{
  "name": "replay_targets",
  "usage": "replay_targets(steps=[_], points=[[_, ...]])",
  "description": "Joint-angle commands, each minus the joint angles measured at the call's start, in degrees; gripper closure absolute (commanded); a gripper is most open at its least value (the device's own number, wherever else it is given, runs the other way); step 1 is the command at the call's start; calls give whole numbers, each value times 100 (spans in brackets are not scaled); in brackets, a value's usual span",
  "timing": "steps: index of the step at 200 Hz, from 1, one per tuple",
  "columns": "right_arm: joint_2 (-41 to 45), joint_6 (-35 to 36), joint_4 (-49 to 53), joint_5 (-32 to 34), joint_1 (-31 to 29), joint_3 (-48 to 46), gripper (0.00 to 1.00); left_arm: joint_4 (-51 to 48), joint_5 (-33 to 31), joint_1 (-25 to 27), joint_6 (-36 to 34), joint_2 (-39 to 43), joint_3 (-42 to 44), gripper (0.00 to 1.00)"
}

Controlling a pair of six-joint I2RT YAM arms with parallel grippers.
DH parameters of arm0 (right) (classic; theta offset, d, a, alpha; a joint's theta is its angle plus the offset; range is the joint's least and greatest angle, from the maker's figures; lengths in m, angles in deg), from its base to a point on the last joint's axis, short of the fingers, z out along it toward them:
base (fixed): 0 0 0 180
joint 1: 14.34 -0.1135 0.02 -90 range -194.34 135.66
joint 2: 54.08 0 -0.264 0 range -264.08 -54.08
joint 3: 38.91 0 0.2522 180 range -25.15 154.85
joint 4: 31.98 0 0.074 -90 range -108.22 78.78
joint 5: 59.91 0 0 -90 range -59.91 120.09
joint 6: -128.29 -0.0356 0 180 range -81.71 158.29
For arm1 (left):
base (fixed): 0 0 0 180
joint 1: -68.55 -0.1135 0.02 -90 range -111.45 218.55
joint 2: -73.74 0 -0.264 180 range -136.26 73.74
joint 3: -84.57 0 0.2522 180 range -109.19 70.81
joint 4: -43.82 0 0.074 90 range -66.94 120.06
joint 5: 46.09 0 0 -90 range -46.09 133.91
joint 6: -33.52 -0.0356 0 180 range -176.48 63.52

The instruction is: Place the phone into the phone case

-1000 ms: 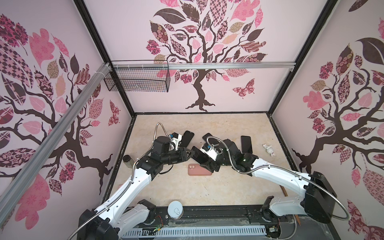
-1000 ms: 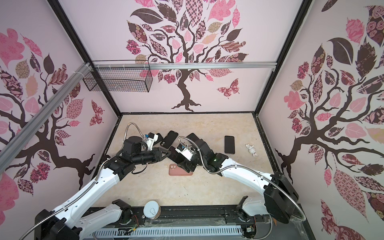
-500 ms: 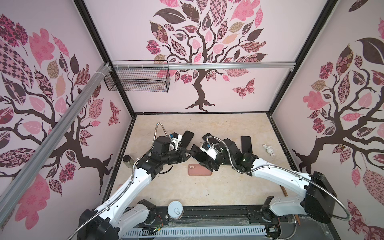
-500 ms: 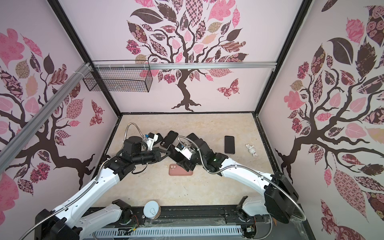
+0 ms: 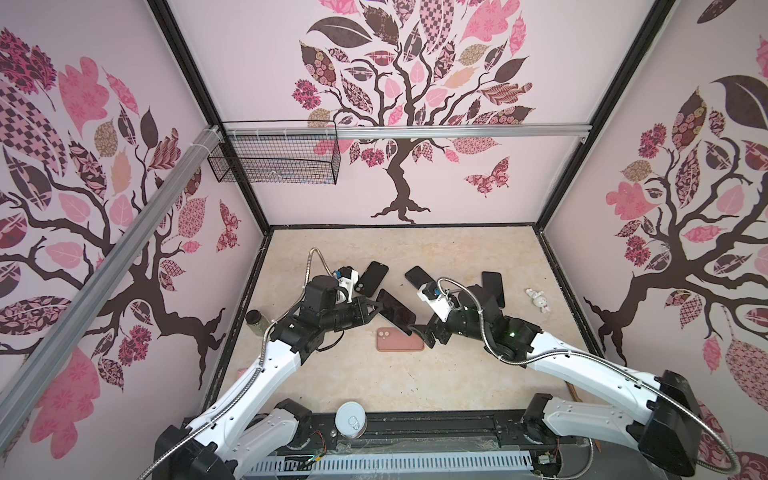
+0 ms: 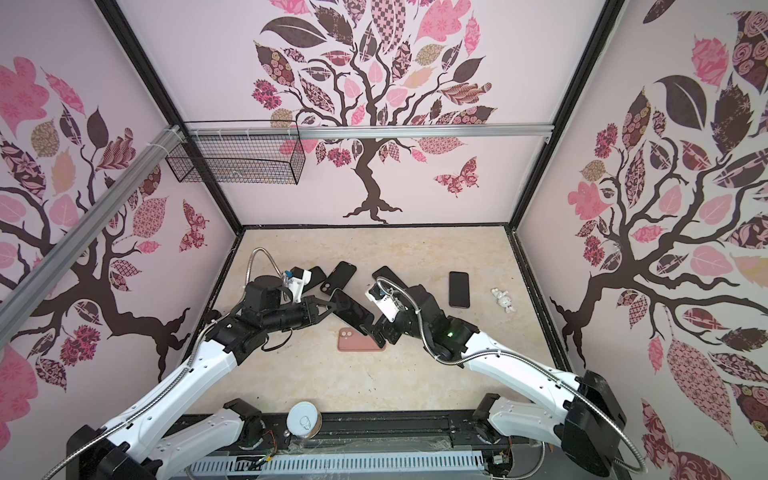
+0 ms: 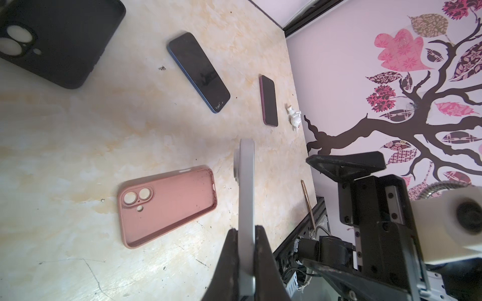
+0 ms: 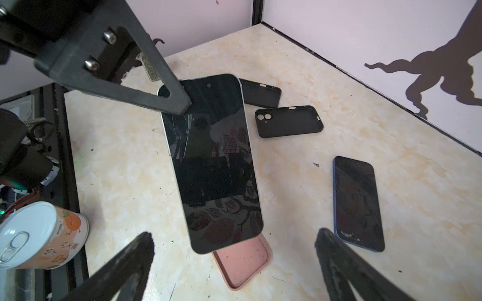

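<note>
Over the marbled desk my left pincer grips the phone by one end, tilted above the pink case, presumably for seating, while my right pincer stands released.

Left arm extends forward and inward. The left hand is pinched flat on one end of the phone, holding it tilted in the air. Right arm reaches inward from the opposite side. The right hand faces the left hand, jaws spread wide, fingers clear of the phone's free end.
</note>
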Motion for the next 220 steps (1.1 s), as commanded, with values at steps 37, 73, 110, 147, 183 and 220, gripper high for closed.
replay_targets(steps=[37, 73, 110, 147, 183, 220], points=[[269, -1483, -124, -14, 94, -189, 1, 1157, -353, -38, 219, 518, 488, 100], [319, -2885, -1022, -136, 411, -764, 3, 1226, -807, -56, 147, 775, 682, 100], [146, -3354, -1677, -569, 519, -1138, 8, 1877, -814, -64, 276, 1151, 1089, 100], [-23, -4174, -2864, -1839, 1132, -1539, 18, 2322, -682, -66, 321, 1566, 1361, 100], [-296, -4834, -4048, -2425, 1213, -1733, 22, 3225, -440, -73, 554, 1825, 1724, 100], [-765, -5636, -5519, -2834, 1216, -1866, 28, 3741, -174, -73, 808, 1750, 1860, 100]])
